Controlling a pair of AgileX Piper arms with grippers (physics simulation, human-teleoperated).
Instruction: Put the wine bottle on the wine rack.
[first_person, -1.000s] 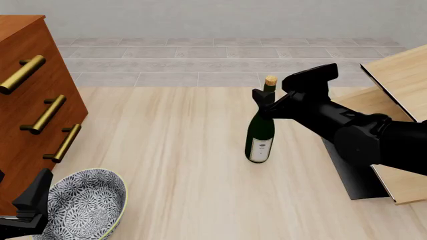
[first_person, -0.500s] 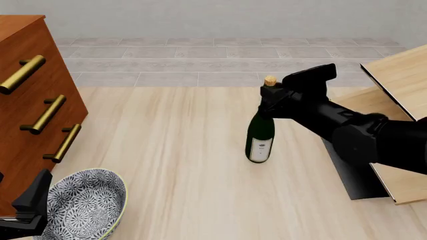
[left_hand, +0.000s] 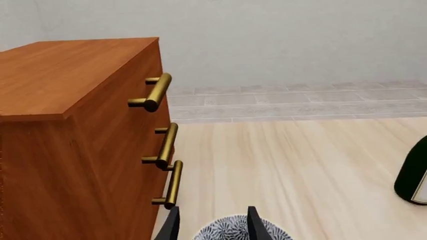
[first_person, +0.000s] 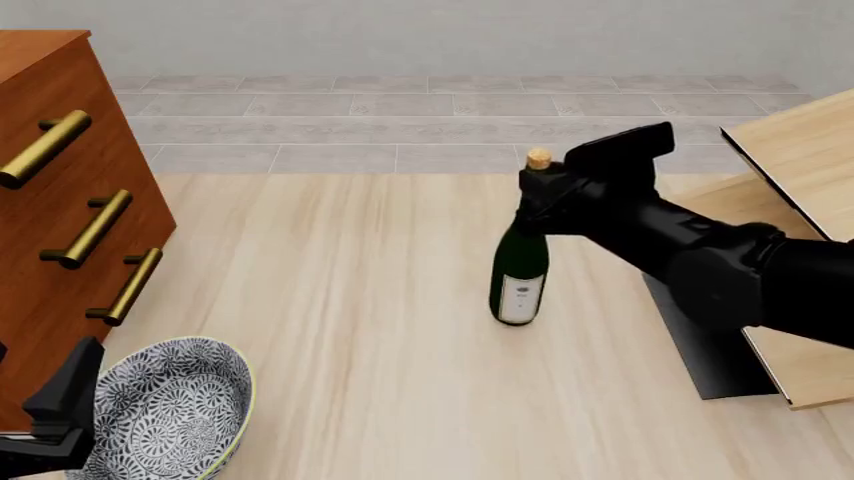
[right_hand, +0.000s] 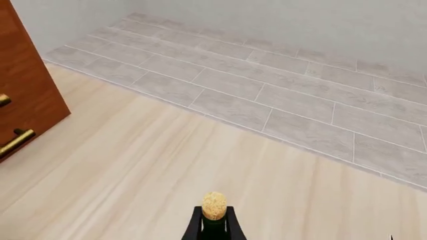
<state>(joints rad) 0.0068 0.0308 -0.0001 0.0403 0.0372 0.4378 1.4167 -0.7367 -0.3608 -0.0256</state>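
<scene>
Since earlier, right fingers (first_person: 538, 193) have closed onto the upright wine bottle's (first_person: 519, 268) neck; left fingers (left_hand: 213, 227) stay apart.

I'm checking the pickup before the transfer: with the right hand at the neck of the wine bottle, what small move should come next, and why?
Probably lift straight up a little. The right hand appears closed on the wine bottle neck just below the cork, and the bottle stands upright on the table. The wine rack sits to the right, so the bottle must clear the table first.

Reddish-brown cabinet (first_person: 60, 190) with 3 brass handles (first_person: 94, 228), patterned bowl (first_person: 171, 410) beside it
</scene>
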